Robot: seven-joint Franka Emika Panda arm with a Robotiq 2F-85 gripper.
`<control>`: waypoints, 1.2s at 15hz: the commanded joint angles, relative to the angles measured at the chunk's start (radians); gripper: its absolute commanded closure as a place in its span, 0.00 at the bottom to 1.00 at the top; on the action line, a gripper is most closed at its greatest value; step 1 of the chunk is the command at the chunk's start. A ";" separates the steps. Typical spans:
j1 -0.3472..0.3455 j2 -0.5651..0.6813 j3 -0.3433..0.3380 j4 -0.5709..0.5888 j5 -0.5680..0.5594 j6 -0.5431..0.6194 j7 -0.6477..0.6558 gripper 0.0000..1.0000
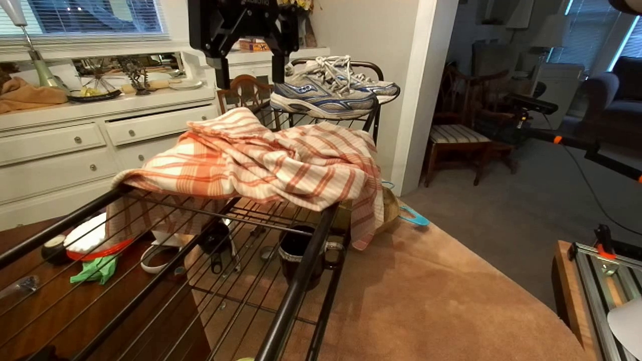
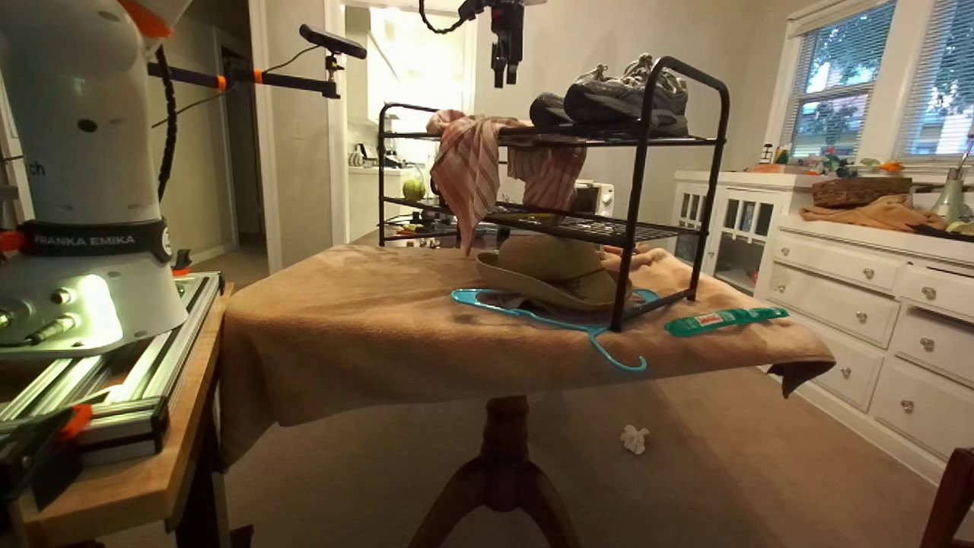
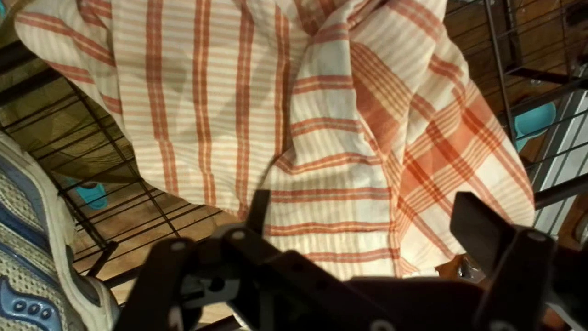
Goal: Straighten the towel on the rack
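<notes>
The red-and-white striped towel lies bunched and creased across the top shelf of the black wire rack. In an exterior view the towel hangs over the rack's edge in a long pointed corner, with another part hanging behind. My gripper is open and empty above the towel, apart from it; it also shows in an exterior view. In the wrist view the open fingers stand wide apart over the towel, which shows folds and a checked part at right.
A pair of grey-and-blue shoes stands on the top shelf beside the towel, close to the gripper. A dark mug is under the top shelf. A hat, a blue hanger and a green packet lie on the cloth-covered table.
</notes>
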State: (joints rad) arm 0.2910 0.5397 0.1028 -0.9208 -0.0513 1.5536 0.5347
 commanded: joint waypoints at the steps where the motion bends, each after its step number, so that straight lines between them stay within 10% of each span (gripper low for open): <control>1: 0.002 0.007 -0.001 0.009 0.000 -0.004 0.003 0.00; 18: 0.097 -0.005 -0.028 -0.199 -0.229 0.285 0.014 0.06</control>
State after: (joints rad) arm 0.3664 0.5530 0.0897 -1.0659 -0.2249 1.7963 0.5384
